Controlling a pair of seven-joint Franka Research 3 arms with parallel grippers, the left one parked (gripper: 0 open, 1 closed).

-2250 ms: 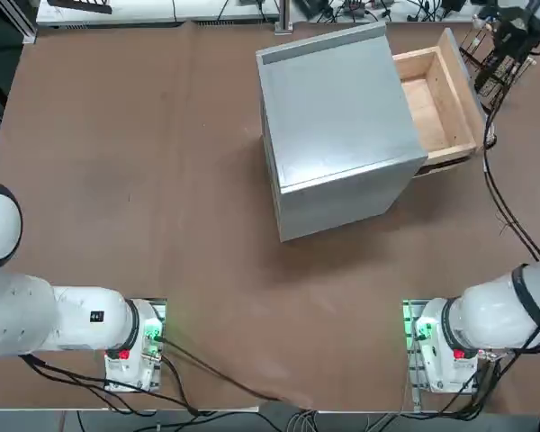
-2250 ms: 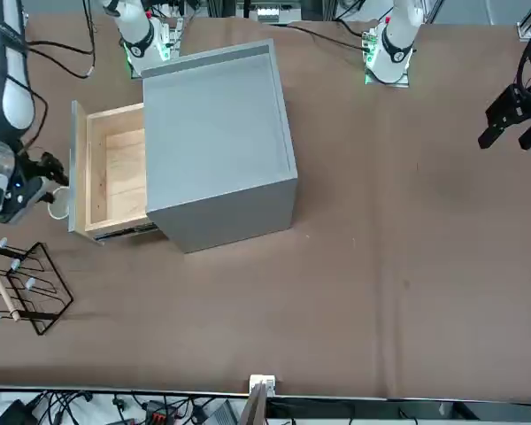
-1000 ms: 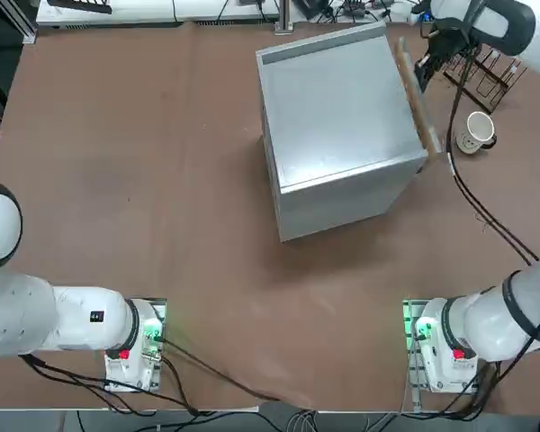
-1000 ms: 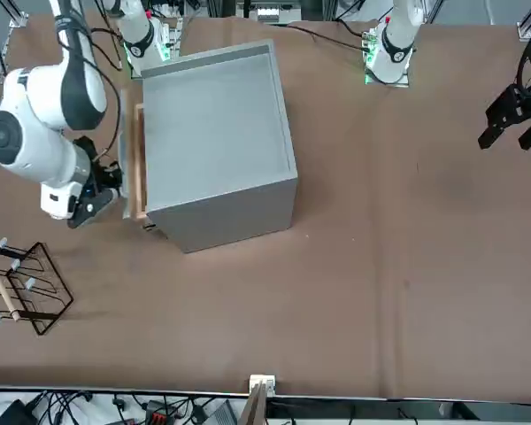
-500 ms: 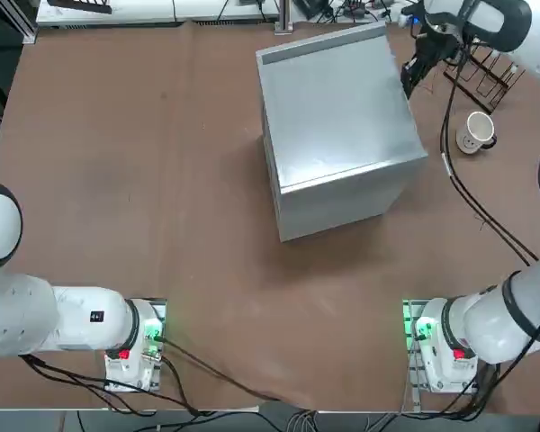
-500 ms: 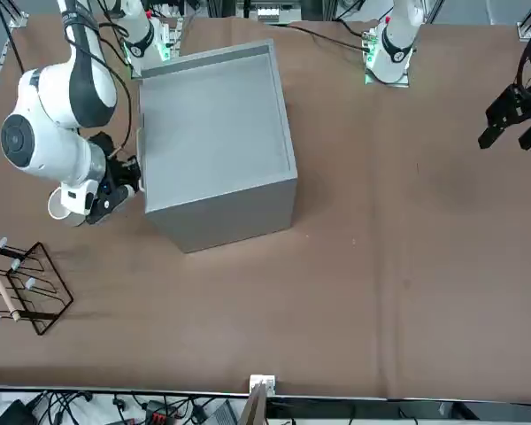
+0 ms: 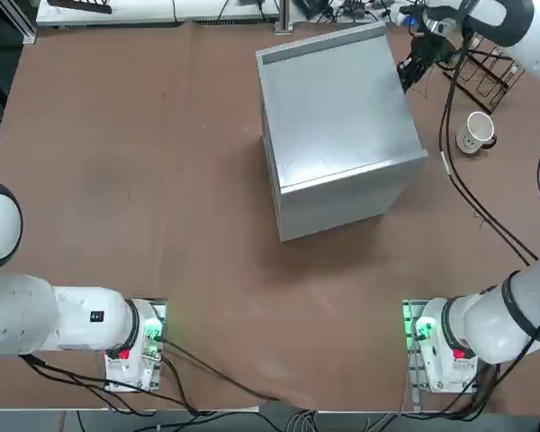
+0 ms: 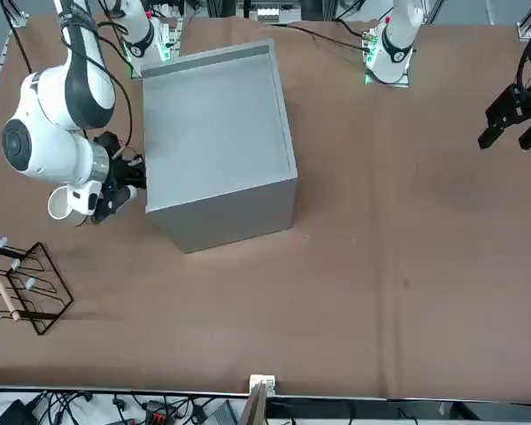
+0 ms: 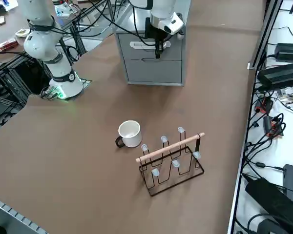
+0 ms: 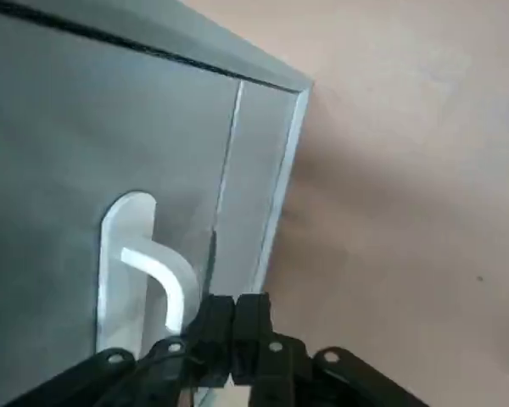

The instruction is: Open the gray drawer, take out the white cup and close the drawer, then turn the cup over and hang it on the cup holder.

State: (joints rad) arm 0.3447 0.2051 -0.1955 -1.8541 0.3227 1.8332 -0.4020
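The gray drawer (image 9: 172,45) sits pushed in, flush with the front of its gray cabinet (image 7: 337,117), and its pale handle (image 10: 150,264) shows in the wrist view. My right gripper (image 9: 157,51) is shut with nothing in it, its tip right at the drawer front beside the handle (image 9: 145,45); it also shows as gripper (image 7: 405,74), gripper (image 8: 133,180) and gripper (image 10: 235,326). The white cup (image 7: 475,130) stands upright on the table to the cabinet's right, cup (image 9: 129,133), apart from the gripper. The cup holder (image 9: 171,158) stands bare near it, cup holder (image 7: 490,63).
My right arm's cables (image 7: 468,198) trail across the table between the cabinet and the cup. The table's right edge (image 9: 244,122) runs close behind the cup holder. Brown table surface (image 7: 144,162) stretches to the cabinet's left.
The drawer went from pulled out to fully shut as my shut gripper pushed its front in. The cup has stayed put on the table over the last second.
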